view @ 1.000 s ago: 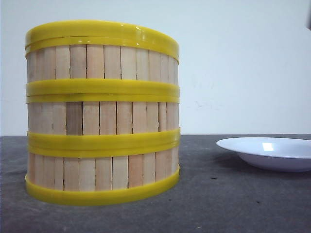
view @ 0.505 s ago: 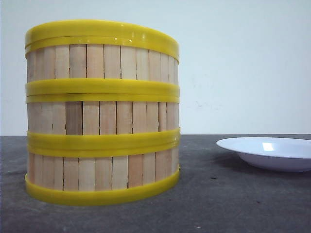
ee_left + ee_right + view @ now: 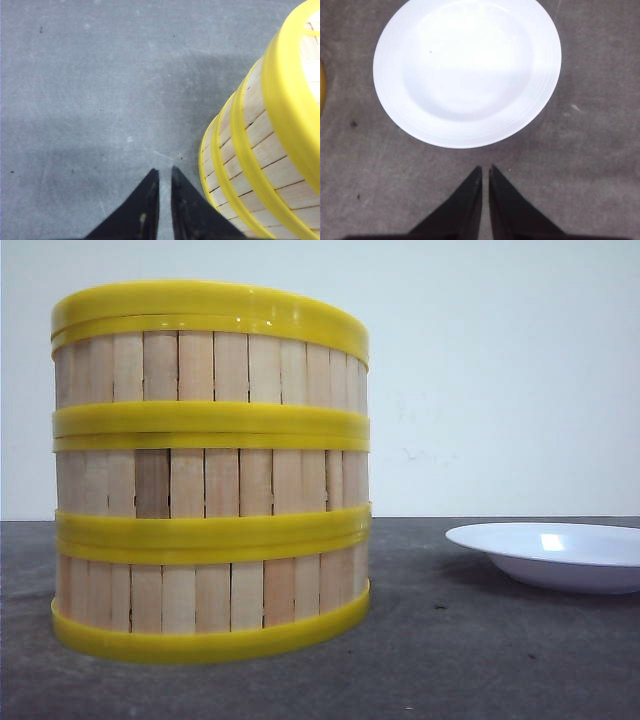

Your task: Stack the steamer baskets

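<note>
Steamer baskets point(image 3: 210, 470) stacked three high on tabletop point(image 3: 450, 660); both jaws slightly apart, empty; careless left-arm swing could topple stack.

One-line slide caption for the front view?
Three steamer baskets stacked in one column on the dark table, an empty white plate to their right.

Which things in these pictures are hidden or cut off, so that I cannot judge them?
- Inside of the steamer baskets: hidden by their own walls in the front view; the left wrist view cuts the stack at its edge.
- White plate: its right side is cut off in the front view.
- Both arms: absent from the front view.
- Left tool and right tool: only the fingertips show, with a narrow gap; nothing is held.
</note>
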You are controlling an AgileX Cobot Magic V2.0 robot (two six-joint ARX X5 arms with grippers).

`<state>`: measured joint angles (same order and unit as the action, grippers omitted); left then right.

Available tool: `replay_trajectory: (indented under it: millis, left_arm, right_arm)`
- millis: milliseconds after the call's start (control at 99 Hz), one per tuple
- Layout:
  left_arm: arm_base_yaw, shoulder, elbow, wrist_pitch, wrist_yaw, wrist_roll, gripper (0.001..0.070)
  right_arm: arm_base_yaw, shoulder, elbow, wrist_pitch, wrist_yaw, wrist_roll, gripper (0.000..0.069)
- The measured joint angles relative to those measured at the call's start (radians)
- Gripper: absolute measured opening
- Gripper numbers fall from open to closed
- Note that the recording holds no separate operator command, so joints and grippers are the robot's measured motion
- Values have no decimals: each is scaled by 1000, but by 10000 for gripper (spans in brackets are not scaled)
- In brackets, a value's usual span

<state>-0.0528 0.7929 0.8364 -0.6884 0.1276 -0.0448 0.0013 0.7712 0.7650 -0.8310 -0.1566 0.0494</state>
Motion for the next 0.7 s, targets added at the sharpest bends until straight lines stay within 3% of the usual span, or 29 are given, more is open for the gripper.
replay_trajectory:
  millis: [333,404,697]
  left_arm:
    - [0,0,0,0,0,0,15]
    - [3,-14,-16,34,-20,6,15]
    - [7,-381,-461,384,-79,2,15]
  right_arm:
    - [0,0,0,54,0,0,19]
    - [0,0,0,66,0,0,19]
    - [0,0,0,98,0,1,19]
